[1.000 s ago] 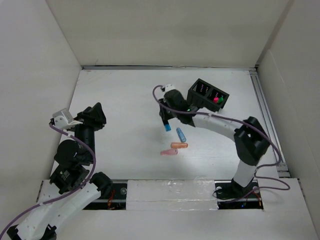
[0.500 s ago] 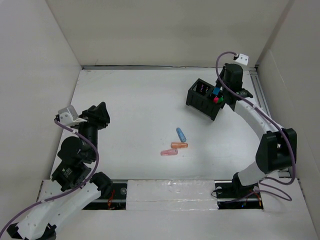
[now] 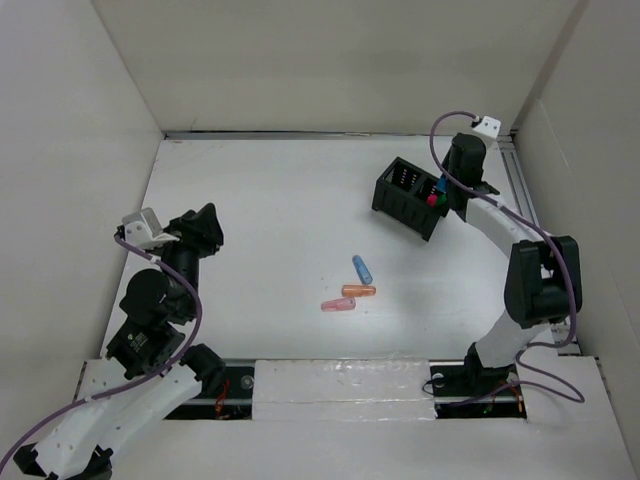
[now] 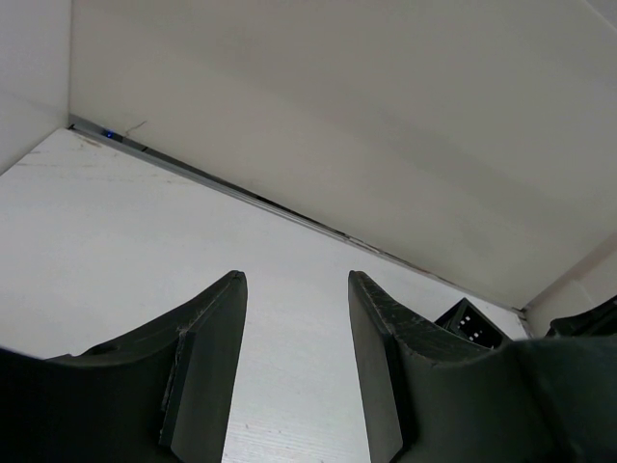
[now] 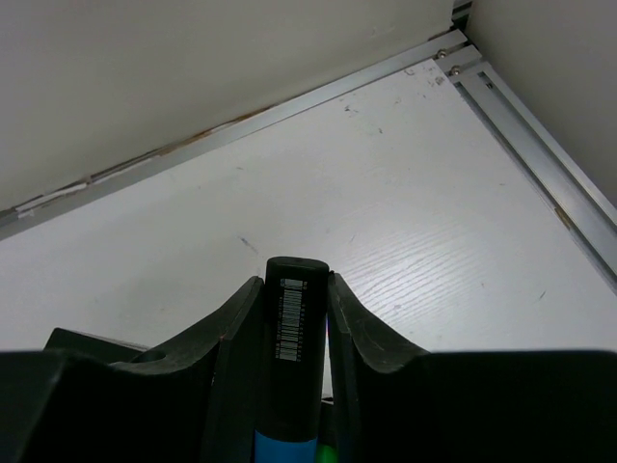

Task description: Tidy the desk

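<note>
My right claw (image 5: 294, 283) pinched a blue marker (image 5: 292, 357) by its black end. It looked light, stiff and slippery. My left claw (image 4: 296, 282) was spread, empty.

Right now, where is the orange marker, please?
In the top view, the orange marker lies centrally on the desk, between the blue marker and the pink marker.

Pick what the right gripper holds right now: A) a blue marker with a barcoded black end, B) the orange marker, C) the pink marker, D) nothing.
A: in the right wrist view the right gripper is clamped on a blue marker with a barcoded black end.
</note>
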